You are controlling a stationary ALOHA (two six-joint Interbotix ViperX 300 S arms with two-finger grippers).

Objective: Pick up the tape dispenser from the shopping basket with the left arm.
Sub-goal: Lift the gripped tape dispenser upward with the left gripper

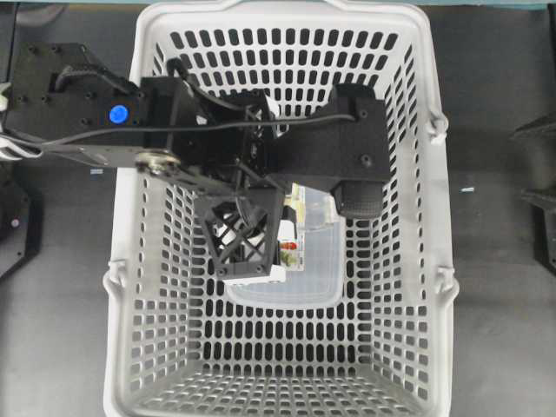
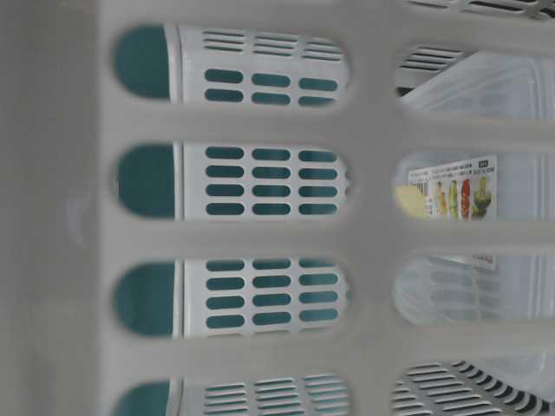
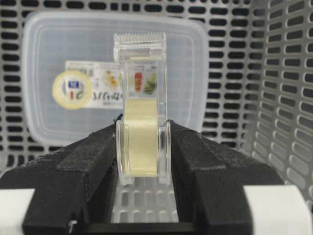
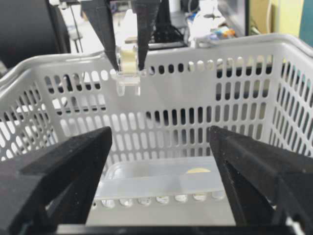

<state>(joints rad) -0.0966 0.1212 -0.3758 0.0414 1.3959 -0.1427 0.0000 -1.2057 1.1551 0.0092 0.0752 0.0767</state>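
We see the left gripper [image 3: 143,147] closed partway on the tape dispenser [image 3: 142,127], a clear holder with a pale yellow roll inside. Its black fingers [image 3: 93,161] press both flat sides, and the toothed cutter end points away from the wrist. In the right wrist view the dispenser [image 4: 128,68] hangs inside the shopping basket [image 1: 434,174], high above its floor and about level with its rim. There is open room below it and on all sides, and the slotted walls stand well apart from it.

A flat translucent box [image 3: 49,58] lies on the basket floor. Its paper label [image 3: 93,90] shows a yellow circle and small coloured pictures, but we cannot read the print.

The right gripper [image 4: 161,161] stands wide open and empty outside the basket's wall.
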